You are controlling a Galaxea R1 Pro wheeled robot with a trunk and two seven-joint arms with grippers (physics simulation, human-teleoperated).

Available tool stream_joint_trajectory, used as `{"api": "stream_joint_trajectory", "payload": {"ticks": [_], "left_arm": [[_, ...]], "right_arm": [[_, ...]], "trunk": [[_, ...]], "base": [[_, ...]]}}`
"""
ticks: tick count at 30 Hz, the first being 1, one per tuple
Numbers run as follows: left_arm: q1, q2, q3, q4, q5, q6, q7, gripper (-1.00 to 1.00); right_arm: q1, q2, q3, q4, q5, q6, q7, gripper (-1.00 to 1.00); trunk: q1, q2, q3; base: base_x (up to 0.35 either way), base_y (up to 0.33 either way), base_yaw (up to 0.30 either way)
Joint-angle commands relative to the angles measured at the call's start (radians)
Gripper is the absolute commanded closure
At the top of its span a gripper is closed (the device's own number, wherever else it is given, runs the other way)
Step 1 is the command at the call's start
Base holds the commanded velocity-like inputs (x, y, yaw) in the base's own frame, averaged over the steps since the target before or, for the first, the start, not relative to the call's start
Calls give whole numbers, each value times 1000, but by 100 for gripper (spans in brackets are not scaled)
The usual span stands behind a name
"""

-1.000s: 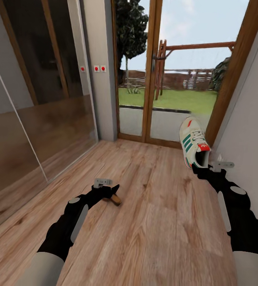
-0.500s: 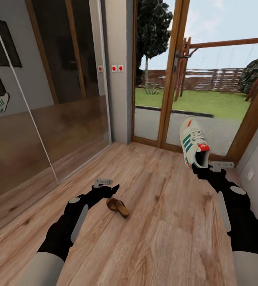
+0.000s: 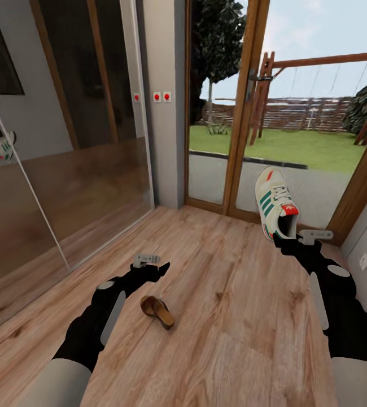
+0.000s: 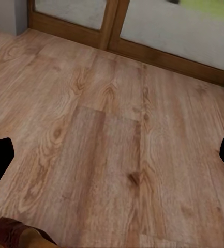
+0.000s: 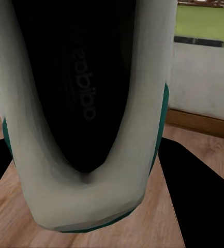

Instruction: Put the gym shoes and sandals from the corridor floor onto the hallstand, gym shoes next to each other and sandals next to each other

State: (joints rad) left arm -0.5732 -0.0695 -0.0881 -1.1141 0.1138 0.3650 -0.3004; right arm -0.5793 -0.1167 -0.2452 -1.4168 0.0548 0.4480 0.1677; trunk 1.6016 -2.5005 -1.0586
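Risk sits mainly with the right tool (image 3: 285, 240), which is clamped on the heel end of a gym shoe (image 3: 275, 201) held toe-up above the corridor floor (image 3: 234, 316); so small a hold could let it swing or drop as the base turns. One sandal (image 3: 157, 312) lies on the floor just beside the left tool (image 3: 160, 269), whose jaws stand apart and empty, and could be nudged away.

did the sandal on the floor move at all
Probably not. The sandal sits lower in the head view than before, but the door frame and floor planks shifted too, so the camera moved.
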Motion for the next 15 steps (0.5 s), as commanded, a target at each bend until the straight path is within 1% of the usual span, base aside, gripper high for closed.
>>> {"api": "stream_joint_trajectory", "payload": {"ticks": [1, 15], "left_arm": [[-1, 0, 0, -1, 10, 9, 0, -100], [-1, -1, 1, -1, 10, 9, 0, -100]], "right_arm": [[0, 0, -2, -1, 5, 5, 7, 100], [0, 0, -2, -1, 5, 5, 6, 100]], "trunk": [[0, 0, -1], [0, 0, -1]], "base": [[212, -221, 0], [183, -240, 0]]}}
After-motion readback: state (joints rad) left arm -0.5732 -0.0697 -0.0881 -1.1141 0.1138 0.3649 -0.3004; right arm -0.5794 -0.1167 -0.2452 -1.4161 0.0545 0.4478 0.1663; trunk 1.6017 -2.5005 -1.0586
